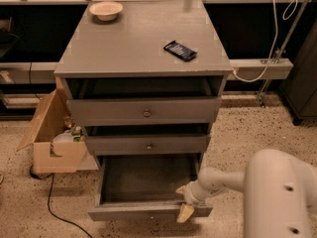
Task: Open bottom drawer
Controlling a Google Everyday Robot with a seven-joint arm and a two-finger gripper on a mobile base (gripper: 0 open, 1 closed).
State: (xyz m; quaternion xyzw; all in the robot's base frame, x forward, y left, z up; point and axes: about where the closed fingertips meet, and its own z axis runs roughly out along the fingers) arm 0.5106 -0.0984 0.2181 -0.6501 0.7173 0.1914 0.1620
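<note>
The bottom drawer [143, 182] of the grey cabinet is pulled far out, and its inside shows as bare and dark. Its slim front panel [133, 211] lies near the lower edge of the view; its knob is in view. My gripper [184, 202] sits at the right end of that front panel, at the drawer's front right corner, on the end of my white arm [277, 192]. A pale fingertip [184, 213] hangs over the panel. The middle drawer [147, 145] and the top drawer [144, 111] each stand a little way out.
A beige bowl [105, 10] and a dark flat packet [180, 50] lie on the cabinet top. An open cardboard box [53, 133] with bottles stands on the floor at the left, with a black cable [49, 202] beside it. A dark cabinet [302, 83] stands at the right.
</note>
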